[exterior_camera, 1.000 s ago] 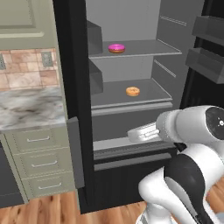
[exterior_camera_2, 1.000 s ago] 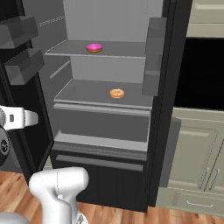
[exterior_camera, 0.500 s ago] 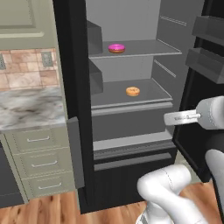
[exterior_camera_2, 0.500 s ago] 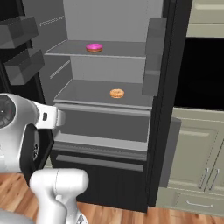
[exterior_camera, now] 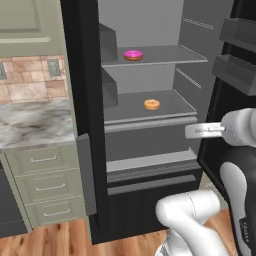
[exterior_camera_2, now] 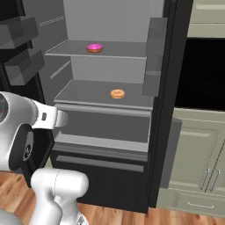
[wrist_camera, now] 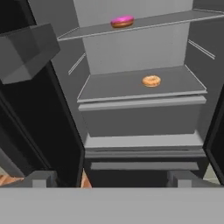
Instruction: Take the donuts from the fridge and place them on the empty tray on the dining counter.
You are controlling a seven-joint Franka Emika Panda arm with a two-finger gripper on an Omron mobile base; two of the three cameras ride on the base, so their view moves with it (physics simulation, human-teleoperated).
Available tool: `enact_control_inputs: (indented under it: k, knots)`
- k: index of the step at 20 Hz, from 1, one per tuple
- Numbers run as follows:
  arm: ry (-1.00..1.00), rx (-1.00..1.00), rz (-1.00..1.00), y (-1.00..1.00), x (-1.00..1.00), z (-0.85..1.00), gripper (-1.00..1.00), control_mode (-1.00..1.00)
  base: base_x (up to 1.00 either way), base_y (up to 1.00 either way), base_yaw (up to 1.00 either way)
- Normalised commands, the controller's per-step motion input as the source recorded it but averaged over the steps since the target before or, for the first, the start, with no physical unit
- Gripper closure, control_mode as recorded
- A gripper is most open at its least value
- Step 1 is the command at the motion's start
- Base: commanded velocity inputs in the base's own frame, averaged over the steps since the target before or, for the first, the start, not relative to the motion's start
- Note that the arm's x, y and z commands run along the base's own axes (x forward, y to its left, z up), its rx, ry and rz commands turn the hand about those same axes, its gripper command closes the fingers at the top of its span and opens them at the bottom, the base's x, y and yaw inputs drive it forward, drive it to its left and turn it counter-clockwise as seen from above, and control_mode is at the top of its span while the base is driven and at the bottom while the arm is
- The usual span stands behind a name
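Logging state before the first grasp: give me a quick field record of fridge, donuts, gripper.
fridge: doors open, grey shelves in view
pink donut: upper shelf, untouched
orange donut: shelf below, near the middle
gripper: outside the fridge, facing the shelves, nothing between its tips, open
donuts moved: none, both on their shelves

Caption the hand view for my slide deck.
Open fridge: pink donut on upper shelf, glazed donut on the shelf below.

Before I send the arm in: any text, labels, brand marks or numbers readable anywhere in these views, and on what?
None readable.
Fridge interior, shelves and door bins: no print.
Pink donut and orange donut: no markings.
Sage-green drawers and marble counter: no lettering.
Robot arm: faint mark near the picture's lower right edge, too small to read.
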Motion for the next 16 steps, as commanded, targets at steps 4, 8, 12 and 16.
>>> enact_control_inputs:
  k: [4,8,12,16]
  knots:
    - [0.0,0.0,-0.17,0.01,0.09,0.0,-1.0,-1.0,0.0,0.0,0.0]
    - [0.0,0.0,0.01,0.0,0.0,-0.02,-1.0,-1.0,0.0,0.0,0.0]
    - [0.0,0.0,0.03,0.0,0.0,-0.1,-1.0,-1.0,0.0,0.0,0.0]
    - [0.0,0.0,0.0,0.0,0.0,0.0,-1.0,-1.0,0.0,0.0,0.0]
